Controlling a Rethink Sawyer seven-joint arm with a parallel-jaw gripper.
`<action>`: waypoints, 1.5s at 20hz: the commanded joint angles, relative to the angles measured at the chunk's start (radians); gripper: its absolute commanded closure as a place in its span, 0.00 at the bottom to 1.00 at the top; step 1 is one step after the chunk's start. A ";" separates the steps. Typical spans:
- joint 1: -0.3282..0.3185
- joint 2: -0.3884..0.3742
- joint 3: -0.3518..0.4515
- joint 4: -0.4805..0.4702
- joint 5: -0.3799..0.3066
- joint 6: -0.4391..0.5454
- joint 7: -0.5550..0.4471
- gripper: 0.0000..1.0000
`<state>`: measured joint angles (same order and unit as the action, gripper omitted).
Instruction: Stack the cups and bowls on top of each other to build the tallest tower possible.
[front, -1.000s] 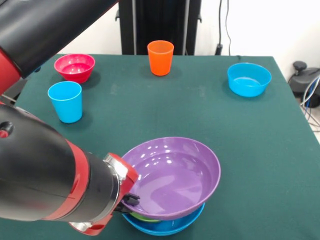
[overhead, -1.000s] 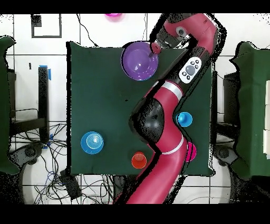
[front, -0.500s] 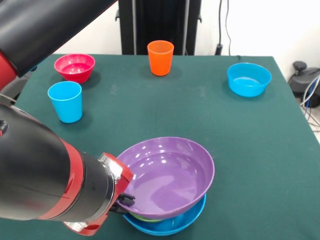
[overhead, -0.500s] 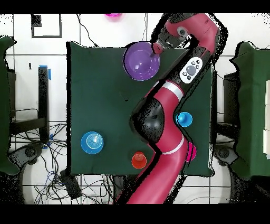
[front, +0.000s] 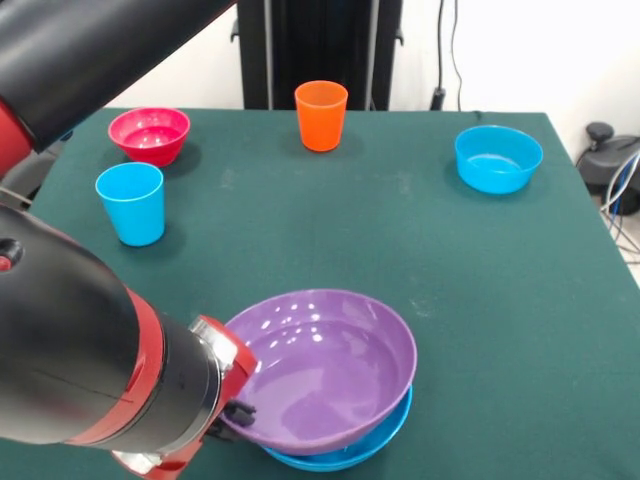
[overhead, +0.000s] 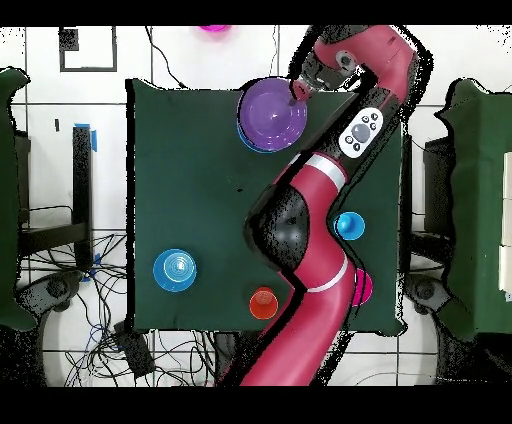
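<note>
A large purple bowl (front: 320, 365) sits tilted over a blue bowl (front: 350, 448) at the near edge of the table, forming a low tower. My gripper (front: 238, 410) is shut on the purple bowl's left rim, mostly hidden behind my red and black wrist. From overhead, the gripper (overhead: 296, 96) is at the right rim of the purple bowl (overhead: 270, 112), and a blue sliver (overhead: 246, 140) shows beneath it. A light blue cup (front: 130, 203) stands at the left and an orange cup (front: 321, 115) at the far middle. A crimson bowl (front: 149, 134) is at the far left and another blue bowl (front: 498, 157) at the far right.
My arm (front: 90, 370) fills the near left corner of the front view and crosses the table (front: 300, 230) diagonally overhead. A pink object (overhead: 213, 30) lies beyond the table's edge in the overhead view. Cables run on the floor at the right (front: 620, 190).
The purple bowl came down and shifted with my gripper, dropping closer onto the blue bowl. The green piece seen between them earlier no longer shows.
</note>
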<state>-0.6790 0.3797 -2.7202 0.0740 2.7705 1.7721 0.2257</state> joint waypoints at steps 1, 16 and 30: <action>0.037 -0.032 -0.099 -0.055 -0.014 -0.122 -0.110 1.00; 0.048 -0.038 -0.131 -0.036 -0.045 -0.121 -0.064 1.00; 0.044 -0.036 -0.125 -0.042 -0.030 -0.093 0.000 0.00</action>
<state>-0.6635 0.3597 -2.7391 0.0854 2.7705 1.7270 0.2257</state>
